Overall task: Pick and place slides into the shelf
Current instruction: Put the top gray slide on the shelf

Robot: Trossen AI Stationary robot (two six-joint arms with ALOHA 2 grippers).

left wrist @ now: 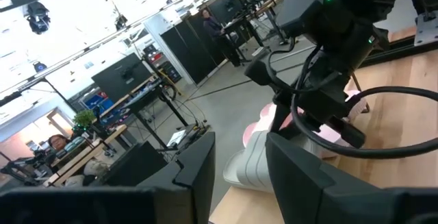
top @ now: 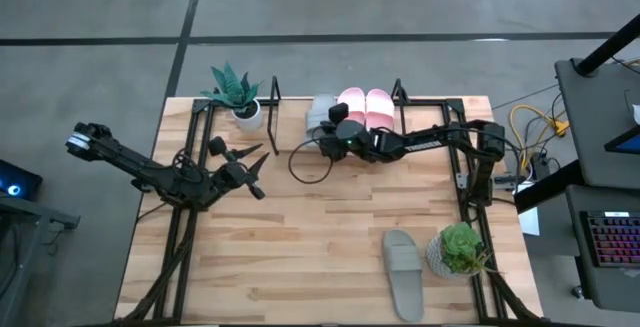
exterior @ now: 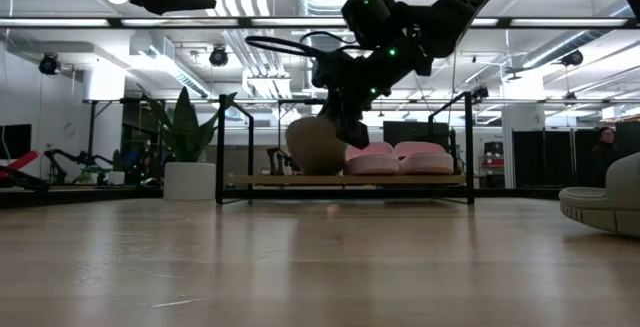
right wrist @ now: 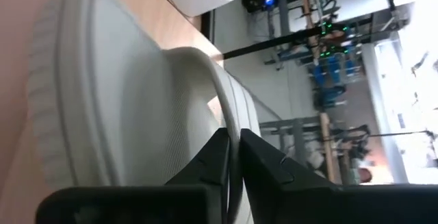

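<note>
A spiky plant in a white pot (top: 237, 95) is set at the far left corner of the wooden table (top: 300, 237). A round green plant (top: 457, 249) is placed near the table's right edge, toward the front.

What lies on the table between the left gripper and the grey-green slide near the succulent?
Only bare wood table lies between the left gripper and that slide, seen in the high view.
</note>
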